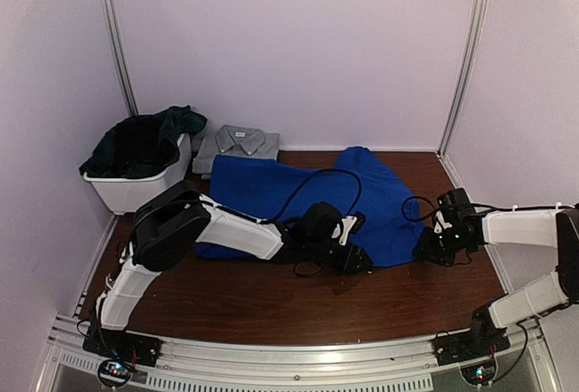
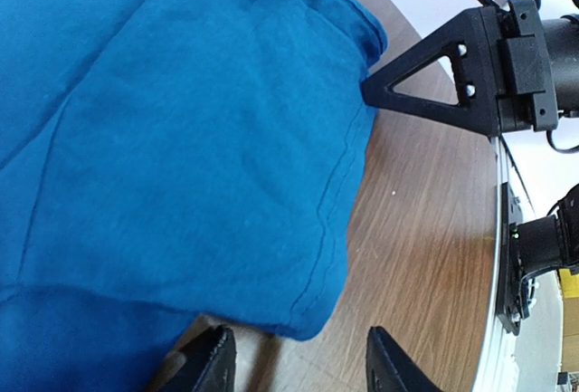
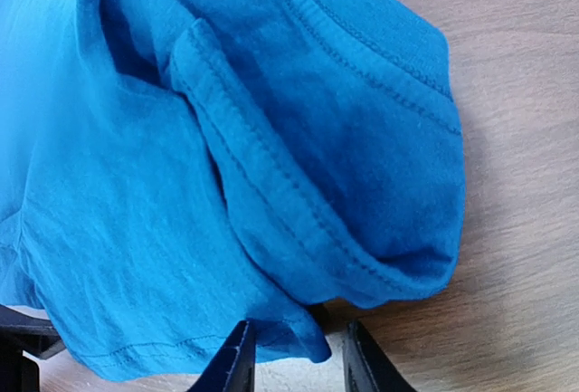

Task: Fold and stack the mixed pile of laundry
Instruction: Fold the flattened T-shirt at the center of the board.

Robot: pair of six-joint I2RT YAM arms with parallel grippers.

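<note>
Blue T-shirt, we note, lies spread flat across the wooden table. Our left gripper sits at its near hem corner with jaws apart, clamping nothing. Our right gripper has its jaws narrowly parted around a hemmed fold at the shirt's right edge; we cannot tell whether they pinch it.

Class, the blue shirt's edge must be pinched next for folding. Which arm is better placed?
Probably right: the right gripper has open jaws astride a hem of the blue T-shirt; the left gripper only reaches a hem corner.
</note>
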